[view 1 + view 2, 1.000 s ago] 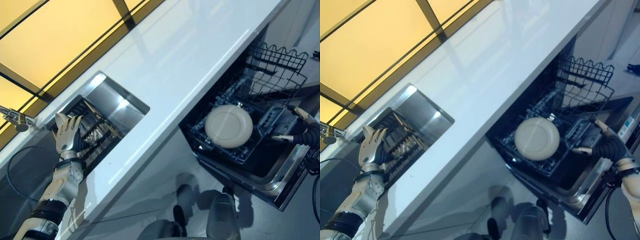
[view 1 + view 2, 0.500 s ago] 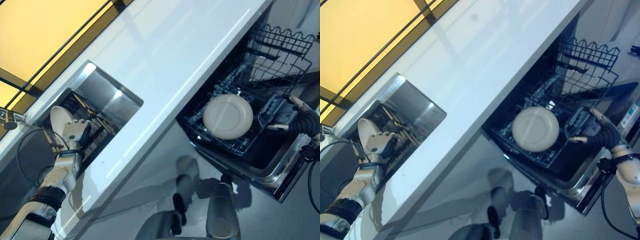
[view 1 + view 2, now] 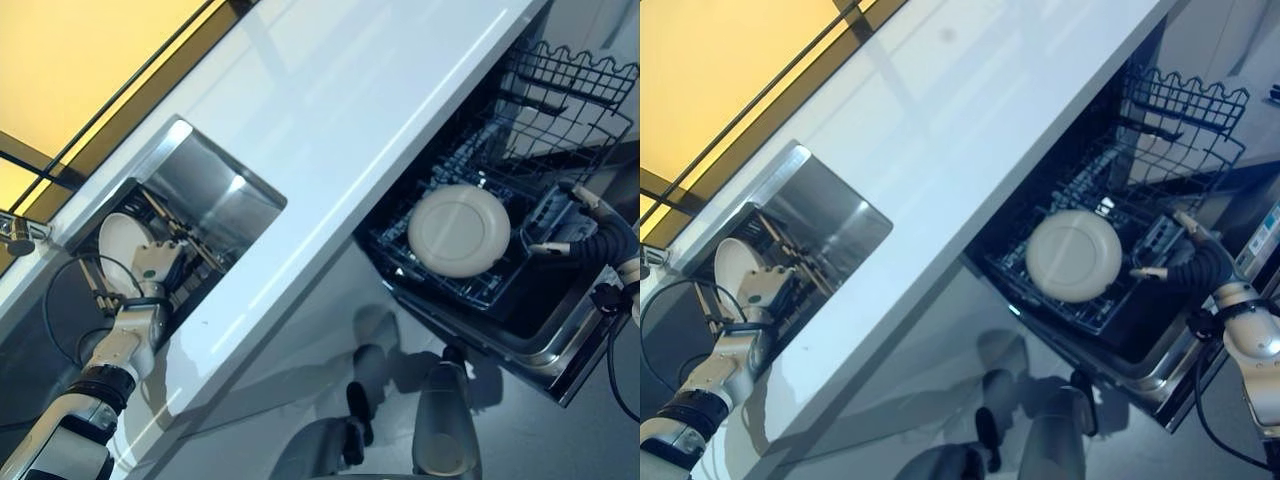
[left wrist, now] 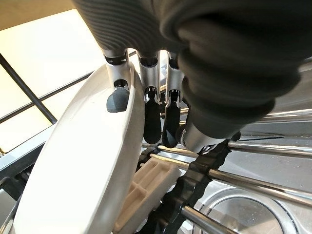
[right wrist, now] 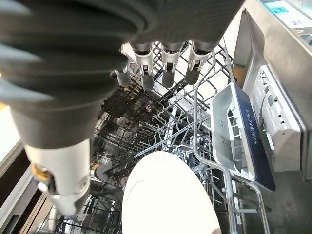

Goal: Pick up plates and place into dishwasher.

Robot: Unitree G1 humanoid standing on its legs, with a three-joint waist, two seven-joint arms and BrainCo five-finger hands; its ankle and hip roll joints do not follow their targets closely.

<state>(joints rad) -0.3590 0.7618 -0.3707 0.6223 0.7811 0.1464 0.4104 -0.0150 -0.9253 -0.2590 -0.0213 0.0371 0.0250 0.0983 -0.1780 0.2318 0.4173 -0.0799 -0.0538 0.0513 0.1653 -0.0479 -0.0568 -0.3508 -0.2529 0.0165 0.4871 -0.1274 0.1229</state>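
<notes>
A white plate point(image 3: 115, 238) stands on edge in the sink's rack point(image 3: 192, 252). My left hand point(image 3: 152, 272) is shut on it, and the left wrist view shows the fingers point(image 4: 152, 117) curled over the plate's rim point(image 4: 87, 170). A second, cream plate point(image 3: 460, 230) lies tilted in the dishwasher's lower rack point(image 3: 470, 165). Just beside that rack, over the open door, my right hand point(image 3: 598, 238) is open and holds nothing. In the right wrist view its straight fingers point(image 5: 165, 68) point into the rack above the cream plate point(image 5: 165, 195).
The steel sink point(image 3: 215, 185) is set into a long white countertop point(image 3: 350, 120). A raised wire basket point(image 3: 565, 80) stands behind the lower rack. A grey cutlery tray point(image 5: 239, 126) sits at the rack's side. The dishwasher door point(image 3: 555, 345) hangs open over the floor.
My left hand, open over the sink rack a second ago, has moved down and closed on the white plate. The right hand has stayed by the dishwasher. The camera has shifted slightly.
</notes>
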